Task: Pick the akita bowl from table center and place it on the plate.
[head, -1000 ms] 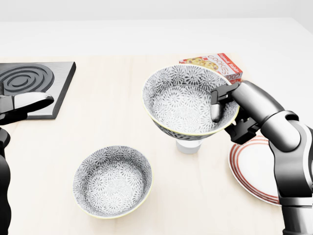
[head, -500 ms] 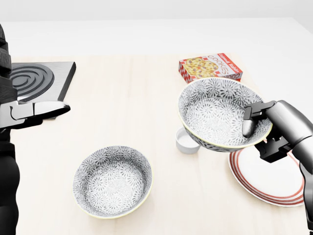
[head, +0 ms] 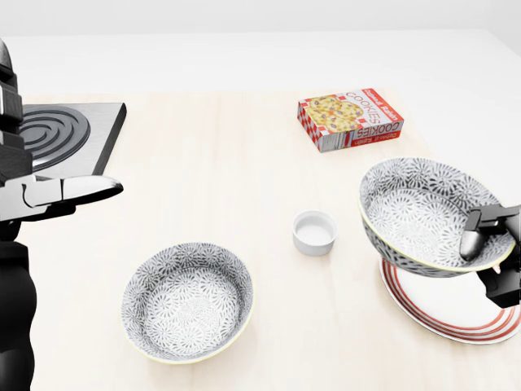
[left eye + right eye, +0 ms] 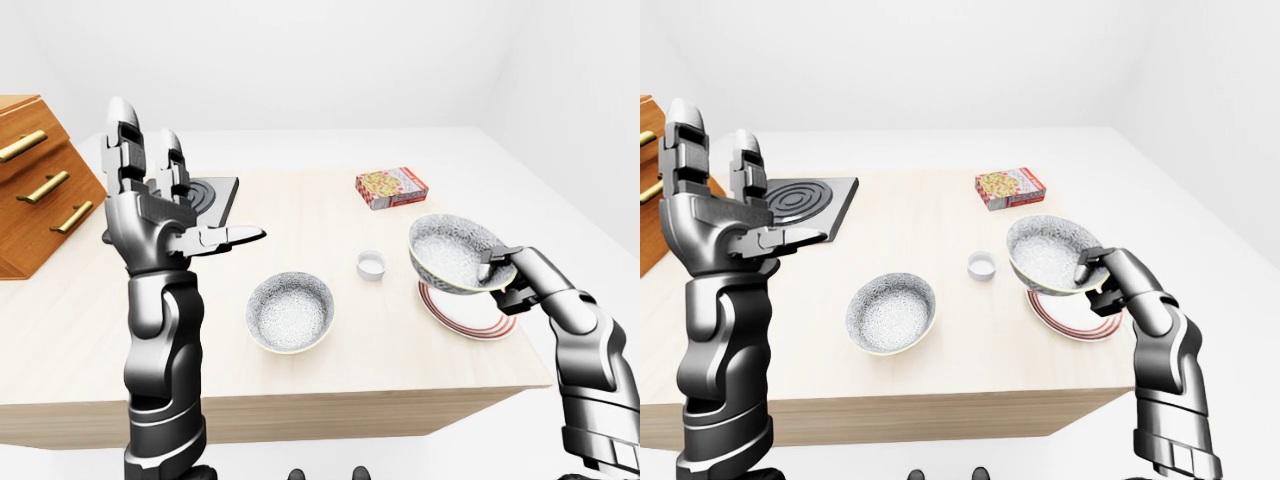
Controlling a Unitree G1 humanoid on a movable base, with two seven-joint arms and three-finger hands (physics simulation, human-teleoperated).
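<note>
The right hand [image 3: 488,244] grips the akita bowl [image 3: 423,213] by its right rim, holding it tilted directly above the red-ringed plate [image 3: 444,305] at the table's right edge. The left hand [image 4: 160,215] hangs spread and empty, well apart.

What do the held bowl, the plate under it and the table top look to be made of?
Held bowl: glazed ceramic, by the look; printed grey floral pattern, thin pale rim.
Plate: probably glazed ceramic; smooth white with red rings.
Table top: light wood or wood laminate; faint grain, matte.
The right hand grips the bowl's rim.
</note>
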